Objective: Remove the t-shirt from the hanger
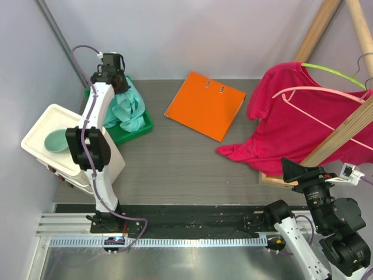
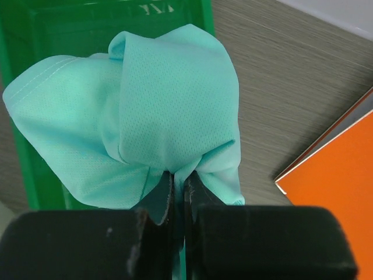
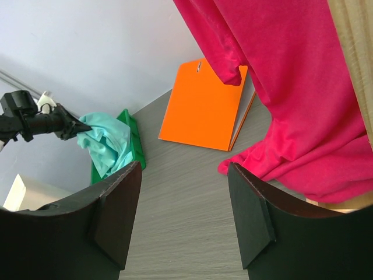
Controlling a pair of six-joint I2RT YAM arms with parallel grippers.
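A magenta t-shirt [image 1: 291,116] hangs on a lime-green hanger [image 1: 326,96] from a wooden rack at the right, its lower part pooled on the table. It also shows in the right wrist view [image 3: 303,87]. My right gripper [image 3: 185,192] is open and empty, raised at the near right, apart from the shirt. My left gripper [image 2: 179,181] is shut on a bunched teal t-shirt [image 2: 151,111] and holds it over the green tray [image 2: 35,70] at the far left. The teal shirt [image 1: 125,108] and tray [image 1: 140,125] show in the top view.
An orange folder [image 1: 205,105] lies on the table's middle back. The lime-green hanger [image 1: 332,73] hangs behind a pink one. A wooden rack beam [image 1: 344,131] slants at the right. A white bin with a pale green bowl [image 1: 56,140] stands at the left.
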